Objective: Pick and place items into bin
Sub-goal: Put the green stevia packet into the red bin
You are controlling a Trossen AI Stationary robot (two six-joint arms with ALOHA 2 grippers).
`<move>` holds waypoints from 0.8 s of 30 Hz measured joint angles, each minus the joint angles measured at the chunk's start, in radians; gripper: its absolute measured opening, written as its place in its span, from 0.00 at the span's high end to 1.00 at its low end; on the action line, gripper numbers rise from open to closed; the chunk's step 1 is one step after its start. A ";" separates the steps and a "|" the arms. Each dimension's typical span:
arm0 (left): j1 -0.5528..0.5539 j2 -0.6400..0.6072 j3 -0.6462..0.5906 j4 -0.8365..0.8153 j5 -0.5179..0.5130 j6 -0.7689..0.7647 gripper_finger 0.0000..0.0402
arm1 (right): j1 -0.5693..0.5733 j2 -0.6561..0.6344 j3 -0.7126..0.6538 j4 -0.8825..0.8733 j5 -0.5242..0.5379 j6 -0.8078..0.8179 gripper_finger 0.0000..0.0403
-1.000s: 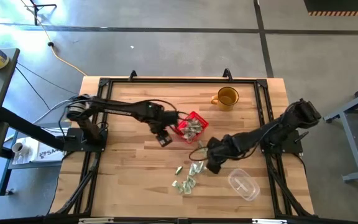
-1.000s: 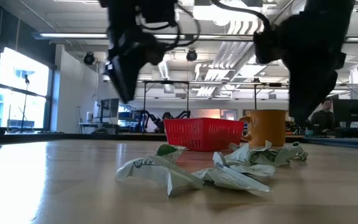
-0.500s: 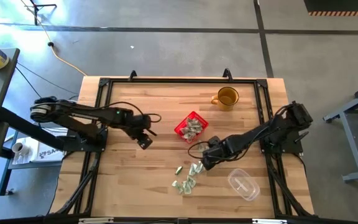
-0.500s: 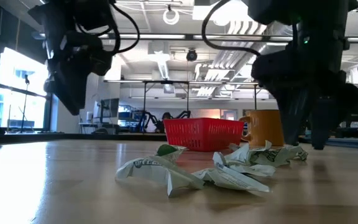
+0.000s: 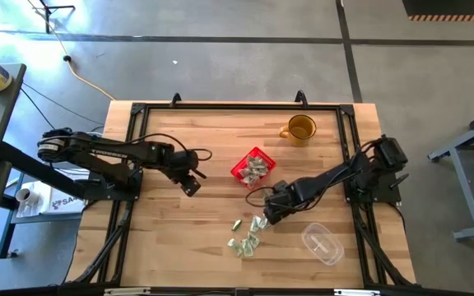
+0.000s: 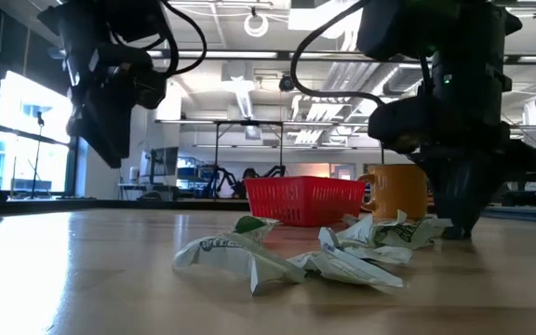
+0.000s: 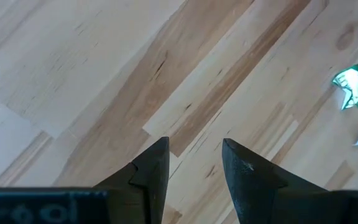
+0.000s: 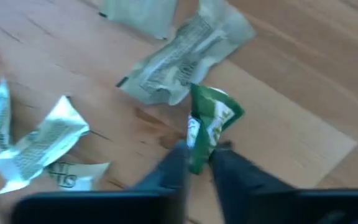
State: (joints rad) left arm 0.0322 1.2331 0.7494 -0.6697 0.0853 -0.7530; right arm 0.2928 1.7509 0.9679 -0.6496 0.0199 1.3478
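Your right end effector pinches one green-and-white item on the bench, just in front of the bin. Your left end effector hangs released, well left of the bin.

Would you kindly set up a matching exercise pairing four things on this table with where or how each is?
Things:
1. red bin
2. amber mug
3. right gripper
4. clear plastic container

States:
A. empty, near the table's front right
B. shut on a green-and-white wrapped piece
C. holds several wrapped pieces
D. near the back edge

Pairs: 1-C, 2-D, 3-B, 4-A
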 joint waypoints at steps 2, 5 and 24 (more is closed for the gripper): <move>0.000 0.000 0.000 0.004 -0.009 0.011 0.55 | -0.006 -0.007 0.000 -0.003 0.007 -0.024 0.95; 0.000 0.000 0.000 0.027 -0.010 0.022 0.55 | -0.016 -0.043 0.019 -0.037 0.040 -0.045 0.94; 0.000 0.004 0.000 0.258 -0.035 0.034 0.54 | -0.431 -0.151 0.101 0.270 -0.126 -0.493 0.94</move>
State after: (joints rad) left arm 0.0326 1.2369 0.7494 -0.4122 0.0502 -0.7193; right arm -0.1379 1.5998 1.0692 -0.3798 -0.1062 0.8548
